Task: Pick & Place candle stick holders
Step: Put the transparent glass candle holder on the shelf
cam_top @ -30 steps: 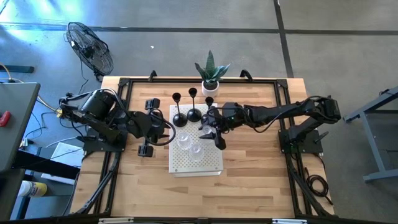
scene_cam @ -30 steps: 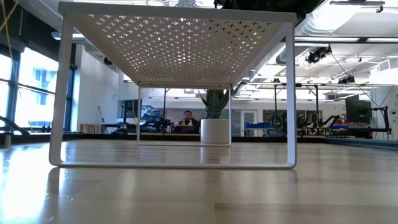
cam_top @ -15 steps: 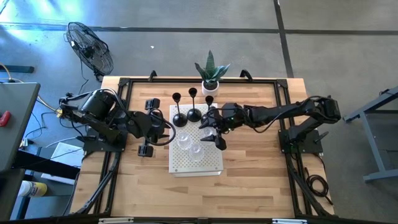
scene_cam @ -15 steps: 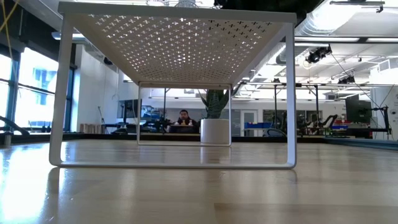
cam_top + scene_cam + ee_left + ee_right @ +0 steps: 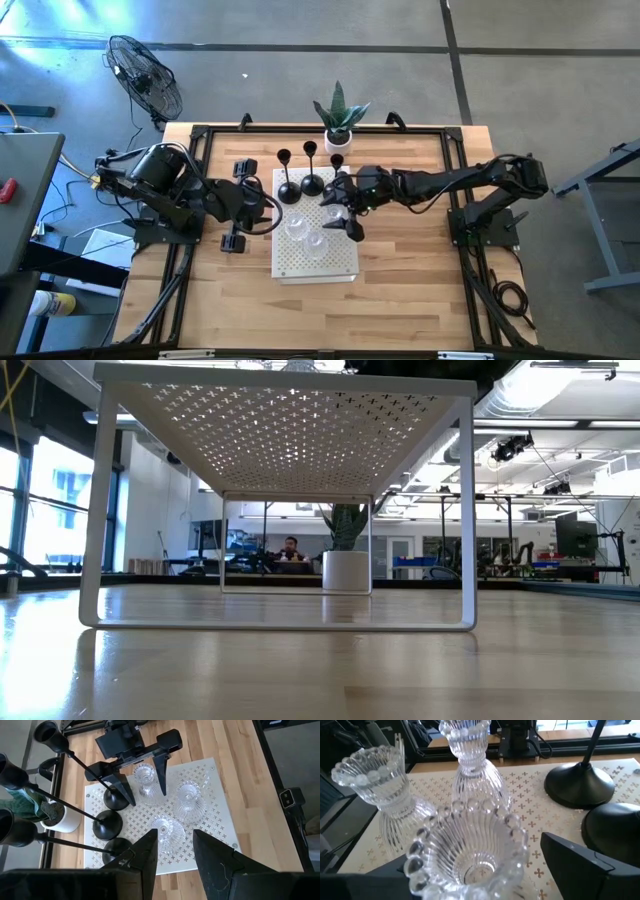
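Observation:
A white perforated stand [image 5: 330,265] at the table's middle carries three black candle stick holders [image 5: 312,185] on its far part and three clear glass ones [image 5: 190,802] nearer. My right gripper [image 5: 146,795] is open and reaches in from the table's right. Its fingers [image 5: 585,865] stand on either side of one glass holder [image 5: 470,845], which rests upright on its base on the stand. My left gripper [image 5: 175,852] hovers open above the stand's left edge, nothing between its fingers.
A green plant in a white pot [image 5: 340,112] stands at the table's far edge behind the stand. Two black domed bases [image 5: 577,780] sit close beside my right gripper. Bare wood lies near and to either side of the stand [image 5: 290,420].

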Available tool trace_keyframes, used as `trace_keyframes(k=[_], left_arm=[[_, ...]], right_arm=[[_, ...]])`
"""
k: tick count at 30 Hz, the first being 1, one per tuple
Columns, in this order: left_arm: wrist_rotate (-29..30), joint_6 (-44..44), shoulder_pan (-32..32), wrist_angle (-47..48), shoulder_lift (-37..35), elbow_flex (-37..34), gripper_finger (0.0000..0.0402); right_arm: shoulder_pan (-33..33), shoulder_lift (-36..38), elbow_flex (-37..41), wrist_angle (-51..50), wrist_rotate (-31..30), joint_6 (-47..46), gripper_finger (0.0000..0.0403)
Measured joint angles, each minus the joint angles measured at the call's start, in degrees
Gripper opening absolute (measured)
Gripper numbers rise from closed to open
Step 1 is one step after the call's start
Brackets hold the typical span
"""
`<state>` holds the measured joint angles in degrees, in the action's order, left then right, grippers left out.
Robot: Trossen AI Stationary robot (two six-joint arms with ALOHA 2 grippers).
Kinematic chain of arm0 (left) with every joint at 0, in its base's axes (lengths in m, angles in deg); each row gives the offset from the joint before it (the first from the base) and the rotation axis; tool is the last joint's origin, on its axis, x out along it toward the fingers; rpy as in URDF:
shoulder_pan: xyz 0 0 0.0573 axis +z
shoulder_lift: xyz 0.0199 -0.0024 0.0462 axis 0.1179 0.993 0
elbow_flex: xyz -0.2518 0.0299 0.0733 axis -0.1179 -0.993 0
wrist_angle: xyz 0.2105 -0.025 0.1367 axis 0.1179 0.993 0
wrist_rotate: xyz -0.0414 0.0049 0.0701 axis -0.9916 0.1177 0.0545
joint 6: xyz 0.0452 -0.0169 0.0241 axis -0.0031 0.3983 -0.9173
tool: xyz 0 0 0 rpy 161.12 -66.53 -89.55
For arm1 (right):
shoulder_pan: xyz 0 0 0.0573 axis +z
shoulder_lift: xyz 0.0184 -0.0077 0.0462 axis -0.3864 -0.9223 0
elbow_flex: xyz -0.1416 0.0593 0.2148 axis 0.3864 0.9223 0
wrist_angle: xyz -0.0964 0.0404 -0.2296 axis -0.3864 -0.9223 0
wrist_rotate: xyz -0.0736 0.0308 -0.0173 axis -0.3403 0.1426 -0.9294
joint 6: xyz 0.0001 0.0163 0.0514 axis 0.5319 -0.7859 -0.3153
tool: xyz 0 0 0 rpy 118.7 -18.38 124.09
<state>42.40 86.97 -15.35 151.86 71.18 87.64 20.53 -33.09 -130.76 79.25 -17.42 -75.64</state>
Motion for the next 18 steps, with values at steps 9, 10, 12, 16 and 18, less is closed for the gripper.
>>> trace_keyframes(k=[9,10,12,16,18], left_arm=[[-0.3,0.0,0.0,0.1,0.0,0.0,0.0119],[-0.3,0.0,0.0,0.2,0.0,0.0,0.0119],[-0.4,0.0,0.0,0.1,0.0,0.0,0.0119],[-0.5,0.0,0.0,0.2,0.0,0.0,0.0119],[-0.6,0.0,0.0,0.1,0.0,0.0,0.0119]], right_arm=[[0.1,1.6,0.0,-2.2,-1.3,0.2,0.0307],[0.1,1.8,0.0,-3.1,-1.6,0.2,0.0307],[0.1,2.3,0.0,-4.2,-2.0,0.2,0.0307],[0.1,3.9,0.1,-6.5,-2.0,0.0,0.0307],[0.1,4.8,0.1,-7.4,-2.0,0.1,0.0307]])
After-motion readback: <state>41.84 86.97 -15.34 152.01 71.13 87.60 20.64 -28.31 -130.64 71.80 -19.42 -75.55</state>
